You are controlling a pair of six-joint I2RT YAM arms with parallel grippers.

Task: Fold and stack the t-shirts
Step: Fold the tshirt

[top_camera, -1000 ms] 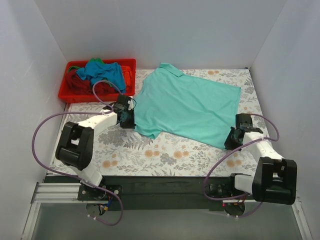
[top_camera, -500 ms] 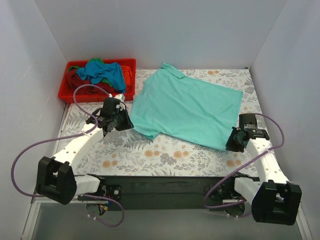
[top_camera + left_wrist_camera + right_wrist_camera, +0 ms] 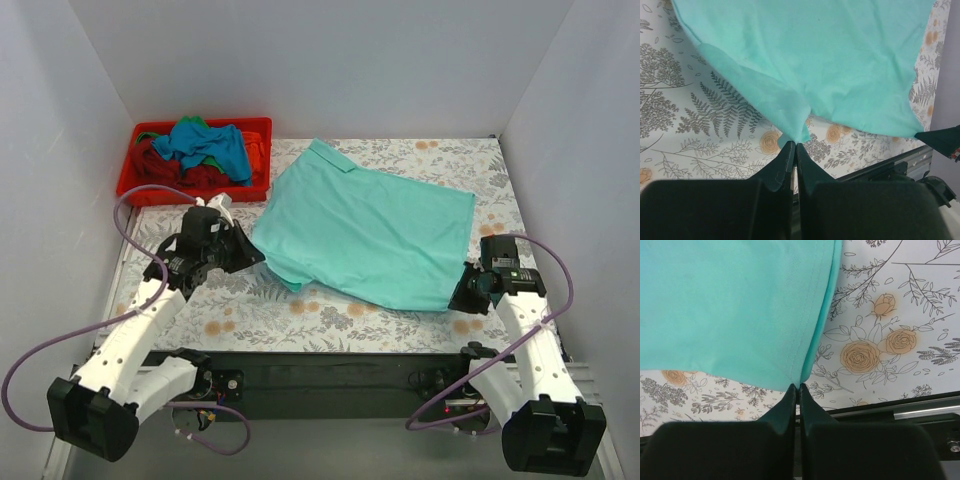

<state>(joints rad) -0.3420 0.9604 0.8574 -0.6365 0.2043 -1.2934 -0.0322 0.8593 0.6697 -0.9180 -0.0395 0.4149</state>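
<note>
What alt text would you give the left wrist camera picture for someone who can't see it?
The left gripper is shut on a corner of a teal shirt that fills the upper part of the picture. Under it is a table with a grey and orange flower print.

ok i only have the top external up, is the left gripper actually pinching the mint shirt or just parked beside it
observer: pinching. In the left wrist view the left gripper is shut on a drawn-out tip of the mint-teal t-shirt.
operator: and the right one
observer: also shut on it. The right wrist view shows the right gripper closed on a corner where the stitched hem runs down to the fingertips.
operator: is the cloth single layer at the left pinch
observer: it doesn't look like it. The left wrist view shows a paler flap running from the shirt's edge down into the pinch.
</note>
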